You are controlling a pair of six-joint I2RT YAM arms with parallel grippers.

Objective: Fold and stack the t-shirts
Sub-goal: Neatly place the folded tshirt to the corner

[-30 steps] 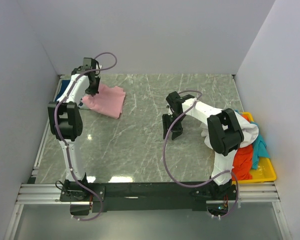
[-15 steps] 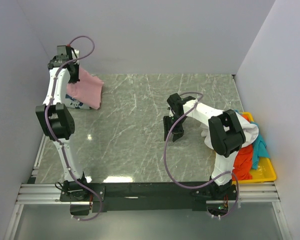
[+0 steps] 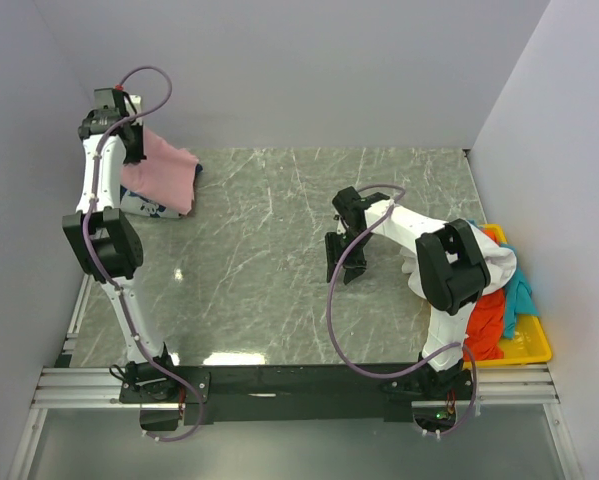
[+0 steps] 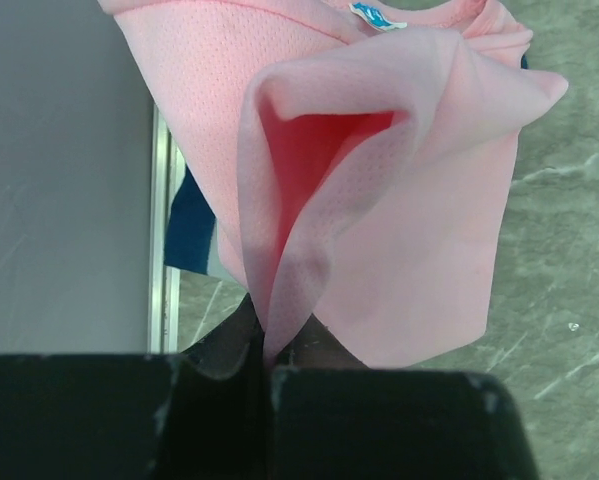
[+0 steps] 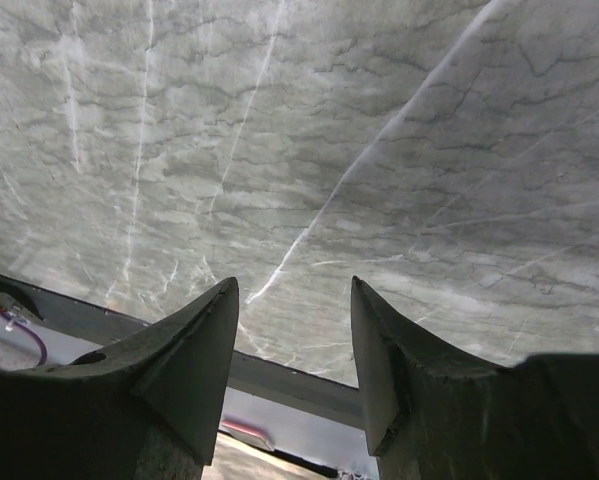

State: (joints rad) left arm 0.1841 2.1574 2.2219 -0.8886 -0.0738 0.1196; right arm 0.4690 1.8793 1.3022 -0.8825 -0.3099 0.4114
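Pink tee [image 3: 167,176] is pinched tight in the left gripper [image 4: 269,345], dangled over the navy tee [image 4: 191,232]. Right gripper [image 5: 293,310] is held half open and empty above the table [image 3: 259,270].

Neck tag: we see a small blue tag [image 4: 377,15] at the collar of the pink t-shirt [image 4: 419,210], its lettering too small to read.
Navy t-shirt [image 3: 149,207]: white markings that we cannot read.

Grey-green marble tabletop [image 3: 279,250], plain white walls [image 3: 309,70], even light.
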